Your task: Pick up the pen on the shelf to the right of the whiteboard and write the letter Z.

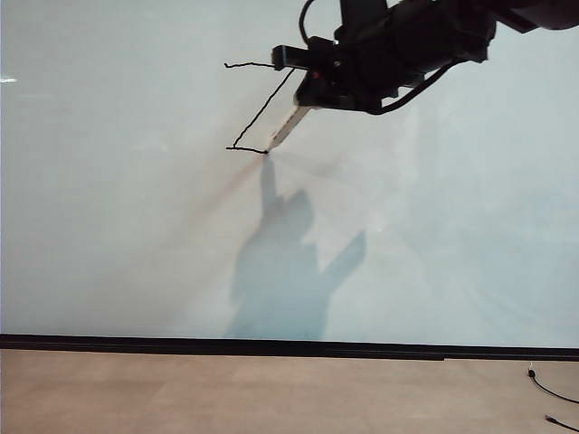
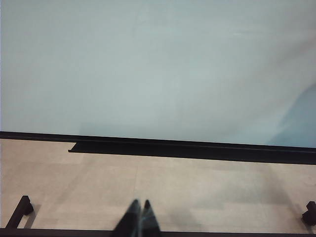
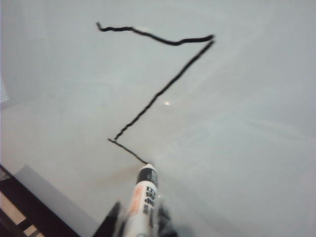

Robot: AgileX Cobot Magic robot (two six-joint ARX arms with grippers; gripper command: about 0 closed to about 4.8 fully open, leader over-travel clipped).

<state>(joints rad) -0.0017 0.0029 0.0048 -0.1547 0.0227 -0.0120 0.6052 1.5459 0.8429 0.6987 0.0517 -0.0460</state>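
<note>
Clamped between the right gripper's point(image 3: 139, 224) dark fingers, the pen point(image 3: 142, 197) presses its tip to the whiteboard point(image 1: 109, 226) at the end of a short bottom stroke of the letter Z point(image 3: 153, 84), whose top bar and diagonal are drawn; in the exterior view the gripper body covers the right end of that top bar. Well below the whiteboard's black bottom strip, the left gripper point(image 2: 138, 217) hangs over the tan floor point(image 2: 197, 192) with its fingertips pressed together, only the tips in frame.
</note>
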